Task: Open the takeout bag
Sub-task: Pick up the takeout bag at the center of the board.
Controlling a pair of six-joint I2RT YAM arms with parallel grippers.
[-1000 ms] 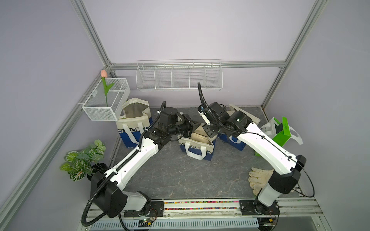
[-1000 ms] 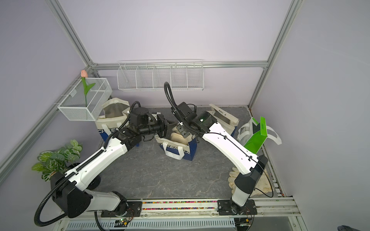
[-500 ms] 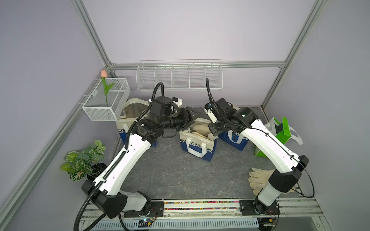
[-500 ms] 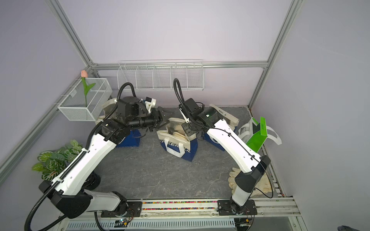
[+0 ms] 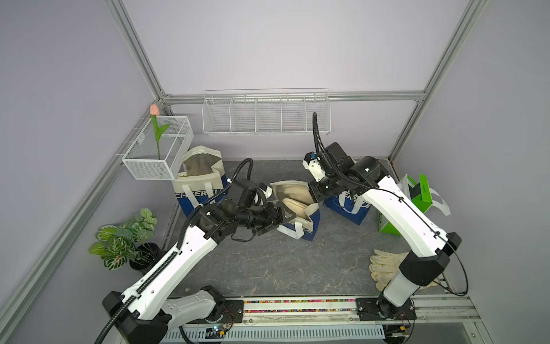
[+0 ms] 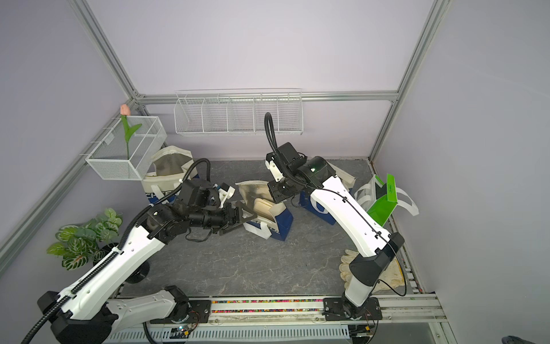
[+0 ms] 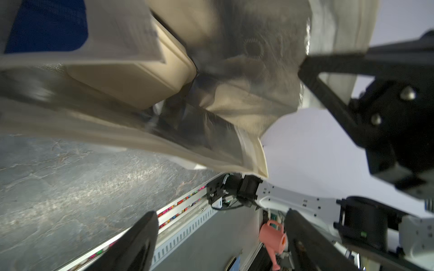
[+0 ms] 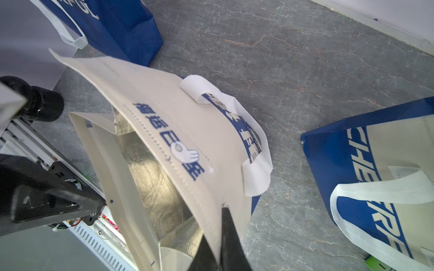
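Takeout bag: the blue-and-cream takeout bag point(image 5: 290, 188) stands mid-desk between the two arms. Its mouth gapes, its silver lining shows, and a beige food box point(image 5: 293, 206) lies inside.
Right pincer: the right pincer point(image 8: 220, 225) is clamped tight on the bag's far cream wall at the rim and holds that edge up.
Left pincer: the left pincer point(image 7: 220, 239) is spread wide with nothing between its fingers. In both top views one fingertip sits just beside the bag's near rim; whether it touches cannot be told.
Near rim: it droops loose toward the desk.
Open room: the widest free stretch of desk point(image 5: 268, 268) lies between the bag and the front rail point(image 5: 297, 303).
Crowded edges:
- A tote bag point(image 5: 199, 178) stands back left under a wire basket point(image 5: 148, 169) holding a tulip point(image 5: 157, 137).
- A blue bag point(image 5: 348, 210) sits just beside the takeout bag, under the right arm.
- A green bag point(image 5: 421, 193) leans by the right wall.
- Work gloves point(image 5: 384, 265) lie near the right arm's base.
- A potted plant point(image 5: 125, 238) stands at the left edge.
Desk: a grey, marble-veined slab.
Room: pale lilac walls, aluminium frame posts and a white wire rack point(image 5: 265, 113) on the back wall.
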